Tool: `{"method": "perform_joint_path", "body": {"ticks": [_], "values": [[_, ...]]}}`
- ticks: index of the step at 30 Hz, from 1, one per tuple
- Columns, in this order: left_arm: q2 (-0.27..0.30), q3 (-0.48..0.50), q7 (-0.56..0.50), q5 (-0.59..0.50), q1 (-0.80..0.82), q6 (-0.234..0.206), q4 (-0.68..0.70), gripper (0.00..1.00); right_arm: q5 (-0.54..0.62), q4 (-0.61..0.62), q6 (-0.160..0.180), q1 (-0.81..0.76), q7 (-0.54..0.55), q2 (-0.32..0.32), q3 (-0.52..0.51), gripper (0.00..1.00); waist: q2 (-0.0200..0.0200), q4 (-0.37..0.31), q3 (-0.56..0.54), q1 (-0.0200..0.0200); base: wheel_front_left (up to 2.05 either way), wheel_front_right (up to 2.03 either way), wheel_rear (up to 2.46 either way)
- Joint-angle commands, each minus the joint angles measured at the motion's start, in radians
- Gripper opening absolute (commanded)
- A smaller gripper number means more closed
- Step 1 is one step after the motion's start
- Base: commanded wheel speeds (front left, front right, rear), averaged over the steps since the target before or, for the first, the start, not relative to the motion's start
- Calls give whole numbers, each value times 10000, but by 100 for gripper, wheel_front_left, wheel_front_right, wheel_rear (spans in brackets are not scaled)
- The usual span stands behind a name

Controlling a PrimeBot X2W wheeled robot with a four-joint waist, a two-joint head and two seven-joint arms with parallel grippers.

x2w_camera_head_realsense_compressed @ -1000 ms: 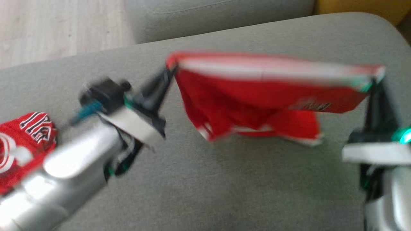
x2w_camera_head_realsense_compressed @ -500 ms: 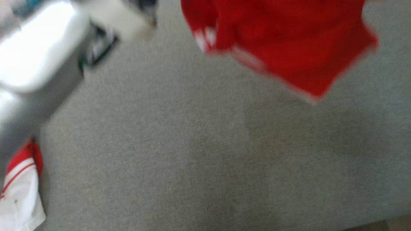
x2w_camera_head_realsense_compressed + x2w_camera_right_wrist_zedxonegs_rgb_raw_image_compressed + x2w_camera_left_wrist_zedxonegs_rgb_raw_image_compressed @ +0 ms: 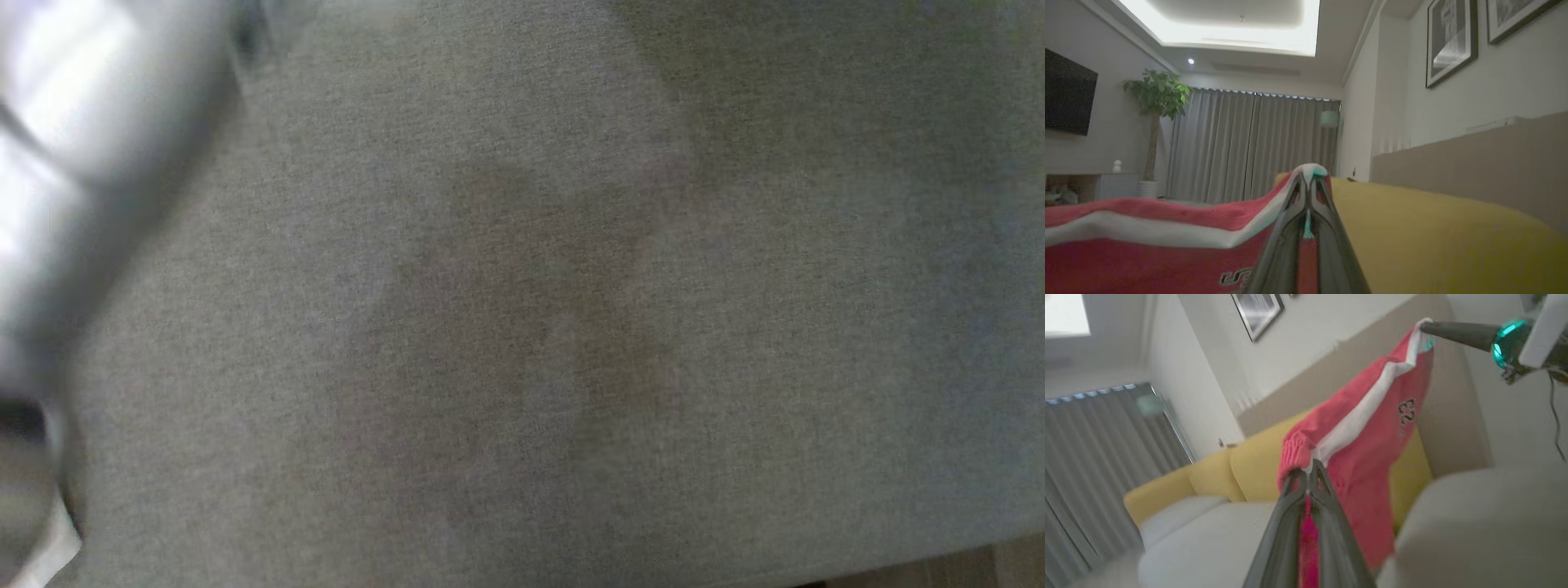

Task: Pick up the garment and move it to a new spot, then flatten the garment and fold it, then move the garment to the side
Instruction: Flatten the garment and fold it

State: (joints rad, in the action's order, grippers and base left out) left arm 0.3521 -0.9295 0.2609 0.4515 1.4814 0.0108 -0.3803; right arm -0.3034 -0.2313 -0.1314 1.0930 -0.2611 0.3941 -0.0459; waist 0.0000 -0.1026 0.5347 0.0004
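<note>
Overhead, a blurred pale forearm (image 3: 98, 106) shows above a grey cushion (image 3: 571, 327). Left wrist view: the left gripper (image 3: 1309, 475) pinches one waistband end of the red garment (image 3: 1367, 457), which hangs in the air; the right gripper (image 3: 1423, 330) pinches the far end. Right wrist view: it is clamped on that white-striped corner.

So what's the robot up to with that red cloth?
It holds a red garment up in the air, stretched between its two grippers. The left gripper is pinched shut on one end of the white-banded edge, and the right gripper on the other. The head view looks down on a grey cushion. The garment is not yet laid flat or folded.
</note>
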Motion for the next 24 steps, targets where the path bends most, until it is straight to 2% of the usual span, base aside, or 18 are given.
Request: {"method": "perform_joint_path", "body": {"ticks": [1, 6, 7, 14, 19, 24], "values": [[456, 77, 6, -440, -1167, 127, 468, 0, -347, 360, 7, -1343, -7, 36, 343, 0, 0, -34, 15, -4, 0, 0, 0], [431, -169, 7, -810, -4363, 188, 1143, 0, -960, 634, 7, -3967, -7, -36, 601, 0, 0, -77, -63, -4, 0, 0, 0], [431, -169, 7, -810, -4363, 188, 1143, 0, -960, 634, 7, -3967, -7, -36, 601, 0, 0, -77, -63, -4, 0, 0, 0], [261, -754, 8, -741, -8094, 528, 898, 0, -915, 1148, 7, -7348, -6, -145, -225, 0, 0, -300, -903, -4, 0, 0, 0], [295, -1172, -10, -389, -9645, 547, 503, 0, -1145, 1808, 7, -9754, 518, -258, -720, 0, 0, -506, -1530, -4, 0, 0, 0], [658, -1358, -652, 202, -10561, 564, 1224, 0, -1694, 3170, 7, -11820, 1463, -245, -1047, 0, 0, -548, -1908, -4, 0, 0, 0]]}}
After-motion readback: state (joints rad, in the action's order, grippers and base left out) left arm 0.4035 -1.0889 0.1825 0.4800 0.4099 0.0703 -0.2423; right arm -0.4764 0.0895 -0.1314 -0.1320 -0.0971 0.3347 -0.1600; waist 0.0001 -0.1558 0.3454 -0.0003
